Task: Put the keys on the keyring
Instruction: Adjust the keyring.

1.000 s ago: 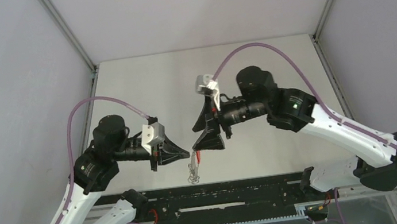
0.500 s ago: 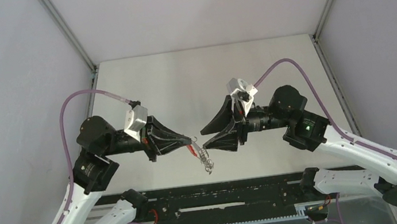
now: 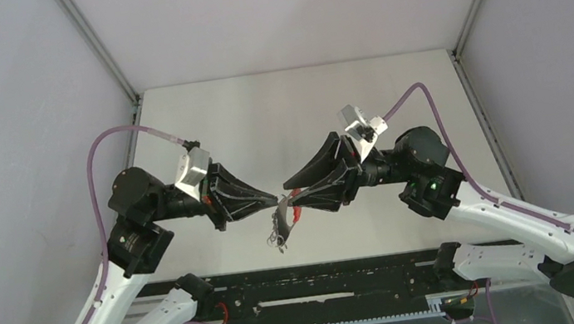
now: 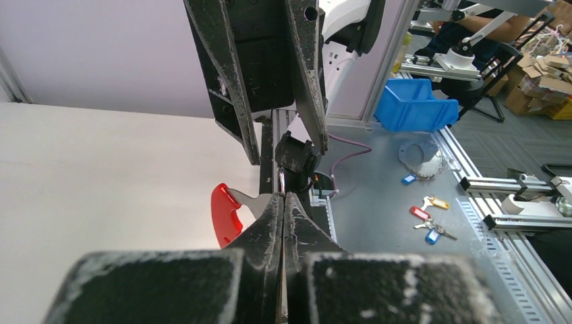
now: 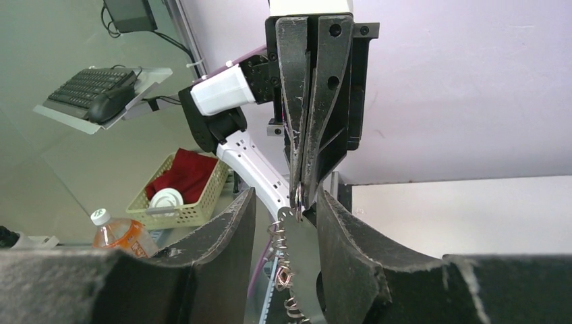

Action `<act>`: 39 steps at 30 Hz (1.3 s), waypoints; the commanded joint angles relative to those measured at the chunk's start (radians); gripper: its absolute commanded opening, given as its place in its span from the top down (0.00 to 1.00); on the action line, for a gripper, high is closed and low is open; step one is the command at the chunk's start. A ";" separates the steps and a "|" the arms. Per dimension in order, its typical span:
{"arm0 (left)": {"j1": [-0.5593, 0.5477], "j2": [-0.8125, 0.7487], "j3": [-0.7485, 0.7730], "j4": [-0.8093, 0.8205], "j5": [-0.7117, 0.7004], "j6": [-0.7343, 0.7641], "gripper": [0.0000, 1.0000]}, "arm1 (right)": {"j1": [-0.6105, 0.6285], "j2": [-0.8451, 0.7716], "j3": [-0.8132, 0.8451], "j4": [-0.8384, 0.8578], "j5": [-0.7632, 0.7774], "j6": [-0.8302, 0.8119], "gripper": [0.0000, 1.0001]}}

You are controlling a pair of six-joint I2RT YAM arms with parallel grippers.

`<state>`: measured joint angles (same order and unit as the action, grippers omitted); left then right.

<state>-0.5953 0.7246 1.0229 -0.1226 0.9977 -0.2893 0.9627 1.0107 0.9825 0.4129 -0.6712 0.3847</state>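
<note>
My left pincer is pressed together with its tips pinching the keyring, a tiny loop that I can best make out in the right wrist view. The red strap sticks out beside those tips. A flat silvery blade hangs from that point in mid-air, above the near part of the counter. My right pincer faces the left one almost tip to tip. Its jaws are spread, with the flat silvery blade between them, and I judge there is a gap on one side, so it has no grip yet.

The left hold worries me most. It is a thin pinch on a very small ring, and if the right jaws bite the blade off-centre and twist, the pull could drag the ring out. The blade would then drop to the counter, or off its near edge among the rails. The fingertips are also close enough to knock together. The fine chain coils just beside the blade and could get caught in the bite. I cannot see the ring's split at all, so any threading would be blind.

Counted:
- two arms
- two pincers
- two purple cables
- one red strap
- one ring
- one chain
- one flat silvery blade with small wire rings
</note>
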 commanded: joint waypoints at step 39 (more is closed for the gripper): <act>0.010 0.009 0.032 -0.285 0.027 0.265 0.80 | 0.142 0.028 0.153 -0.354 0.198 -0.256 1.00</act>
<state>-0.5911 0.7258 1.0229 -0.3367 0.9928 -0.0879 1.0878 1.0309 1.0710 0.0628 -0.4870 0.1673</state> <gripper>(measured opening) 0.220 0.007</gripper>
